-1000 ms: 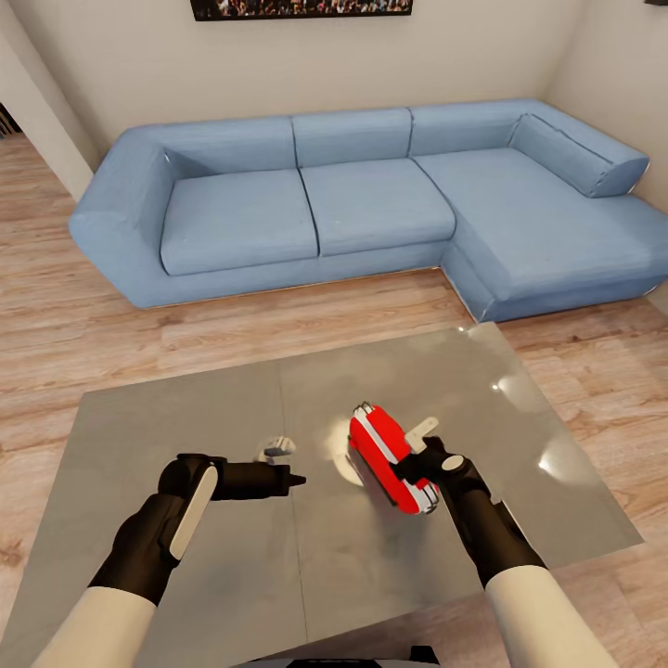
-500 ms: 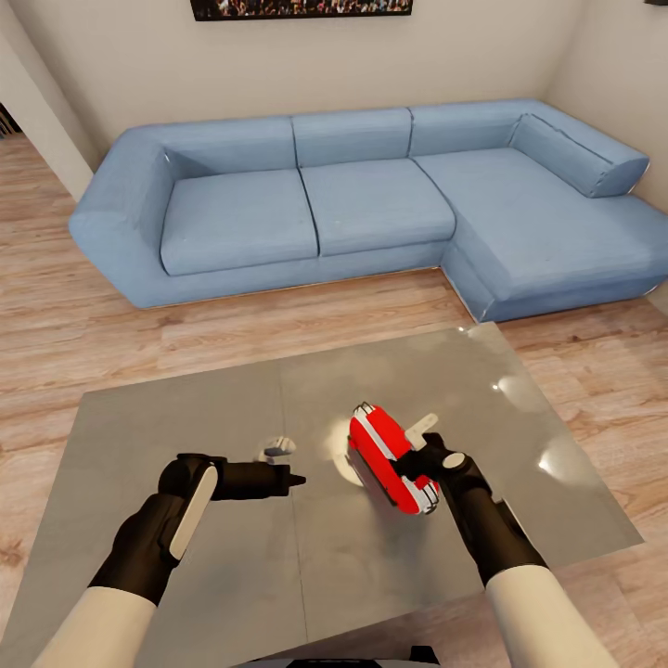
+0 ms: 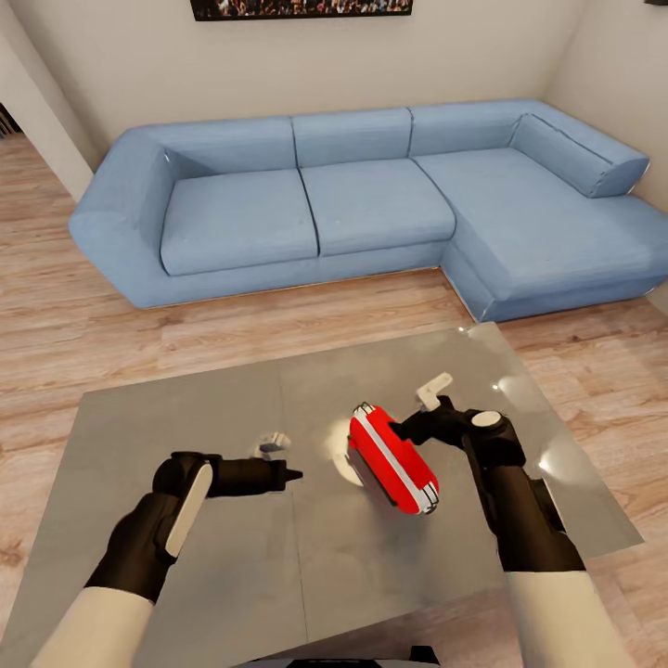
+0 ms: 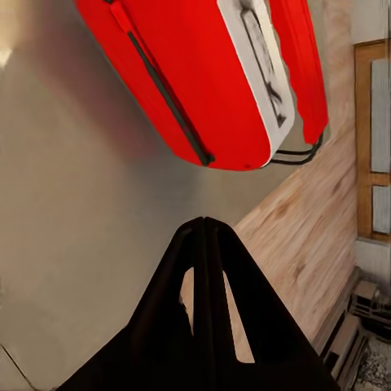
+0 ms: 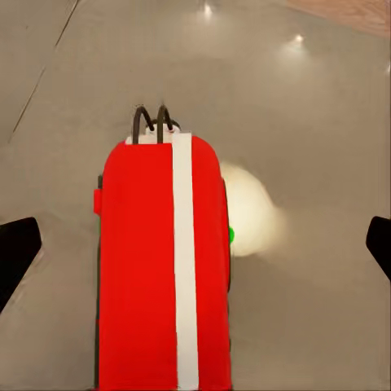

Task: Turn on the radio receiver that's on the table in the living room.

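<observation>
From the head camera, the right gripper [image 3: 419,415] has pulled off the radio [image 3: 392,457]: half a second ago it sat against the radio's near right end, and now it hangs up and away on the far right side, fingers spread wide and holding nothing. The radio has not shifted and lies on its side near the middle of the grey bench [image 3: 167,436], just right of the seam. That retreat suggests the press on the switch has been made, or is being lined up again. The left gripper [image 3: 289,477] hovers closed to a narrow point, near the radio's left but apart from it, barely changed. Open bench surrounds the radio, and the edges are well apart from both grippers. In the left wrist camera, the left gripper's fingers [image 4: 204,269] meet, with the radio ahead and the bench edge and wood floor [image 4: 301,244] just beyond. In the right wrist camera, the radio lies straight ahead between the wide-apart fingertips [image 5: 16,248], with a small green light [image 5: 231,235] on its side, perhaps a sign it is on.
</observation>
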